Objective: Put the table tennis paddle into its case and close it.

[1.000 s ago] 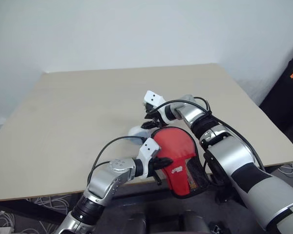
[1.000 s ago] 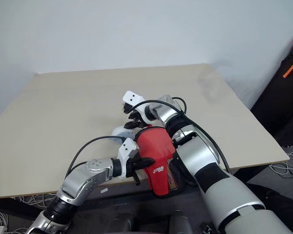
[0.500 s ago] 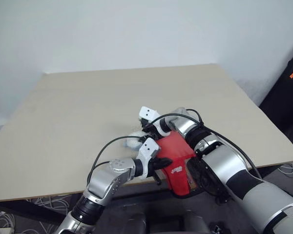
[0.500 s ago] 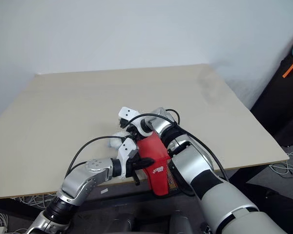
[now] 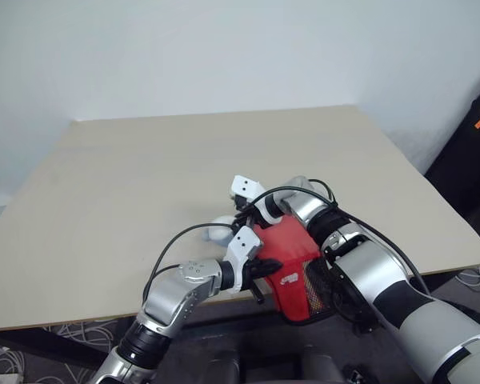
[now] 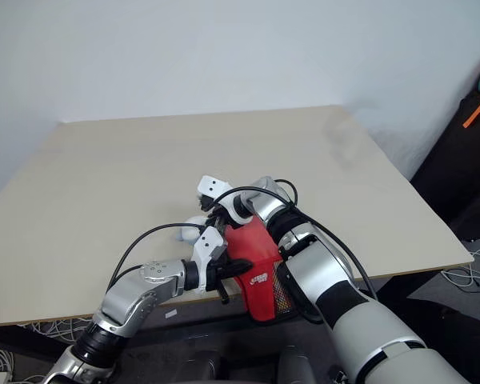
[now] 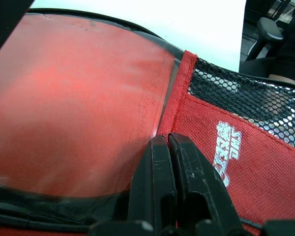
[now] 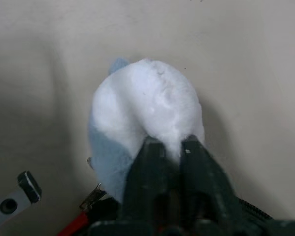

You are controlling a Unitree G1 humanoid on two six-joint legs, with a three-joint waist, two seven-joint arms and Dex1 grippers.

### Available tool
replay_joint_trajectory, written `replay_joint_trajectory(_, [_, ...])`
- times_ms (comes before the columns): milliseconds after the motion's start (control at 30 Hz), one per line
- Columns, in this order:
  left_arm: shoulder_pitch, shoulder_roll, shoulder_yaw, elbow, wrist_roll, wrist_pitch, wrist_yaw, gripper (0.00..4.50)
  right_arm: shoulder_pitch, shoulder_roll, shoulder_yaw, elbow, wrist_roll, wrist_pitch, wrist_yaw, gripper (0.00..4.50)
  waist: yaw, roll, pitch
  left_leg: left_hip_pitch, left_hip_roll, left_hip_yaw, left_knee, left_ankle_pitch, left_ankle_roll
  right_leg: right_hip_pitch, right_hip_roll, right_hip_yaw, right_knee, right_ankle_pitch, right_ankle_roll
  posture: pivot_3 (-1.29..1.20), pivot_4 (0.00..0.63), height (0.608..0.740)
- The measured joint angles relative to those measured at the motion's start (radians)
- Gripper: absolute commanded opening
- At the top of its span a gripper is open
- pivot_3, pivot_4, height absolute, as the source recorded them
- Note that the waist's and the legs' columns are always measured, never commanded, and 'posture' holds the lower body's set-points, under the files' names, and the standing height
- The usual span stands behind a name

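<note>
The case (image 5: 292,256), red with a black mesh lower part (image 7: 246,103) and a white logo, lies over the table's front edge. My left gripper (image 5: 262,269) is shut on its near side, fingers (image 7: 160,162) pinched at the seam beside the clear window. Through that window shows the red face of the table tennis paddle (image 7: 78,98). My right gripper (image 5: 244,216) is at the case's top end, pointing left. It is shut on the near edge of a white and blue plush ball (image 8: 147,103) that rests on the table (image 5: 144,176).
The plush ball (image 5: 221,232) sits just left of the case's top. The tan table stretches wide behind and to the left. Black cables loop over both arms. Dark gear stands past the table's right edge (image 5: 472,152).
My right gripper came down and toward me onto the plush ball at the case's top and shut on it. The left gripper and the case stayed where they were.
</note>
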Motion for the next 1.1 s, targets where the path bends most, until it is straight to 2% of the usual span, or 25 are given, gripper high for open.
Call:
replay_joint_trajectory(167, [-0.004,-0.001,0.0,0.005,0.007,-0.002,-0.007,0.0,0.031,-0.007,-0.011,-0.062,0.013,0.027,0.039,0.02,0.0,0.0,0.0,0.0,0.0,0.0,0.0,0.0,0.0,0.0,0.0,0.0,0.0,0.0,0.0,0.0,0.0,0.698])
replay_joint_trajectory(333, [-0.022,-0.011,0.001,0.028,0.023,-0.019,-0.013,0.0,0.035,0.007,-0.088,-0.067,0.067,0.095,0.004,0.02,0.0,0.0,0.0,0.0,0.0,0.0,0.0,0.0,0.0,0.0,0.0,0.0,0.0,0.0,0.0,0.0,0.0,0.698])
replay_joint_trajectory(533, [-0.058,-0.026,0.019,0.09,0.064,-0.049,0.001,0.0,0.011,0.031,-0.202,-0.002,0.125,0.135,-0.154,0.02,0.0,0.0,0.0,0.0,0.0,-0.001,0.0,0.001,-0.001,-0.001,0.0,0.0,0.0,0.0,0.0,0.0,0.0,0.698])
replay_joint_trajectory(1100, [-0.086,-0.075,0.018,0.16,0.141,-0.11,0.0,0.0,-0.047,0.04,-0.349,0.169,0.155,0.135,-0.525,0.02,0.001,0.0,0.0,0.0,0.0,-0.001,0.0,0.001,-0.001,0.0,0.0,0.0,0.001,0.0,-0.001,0.0,0.0,0.698])
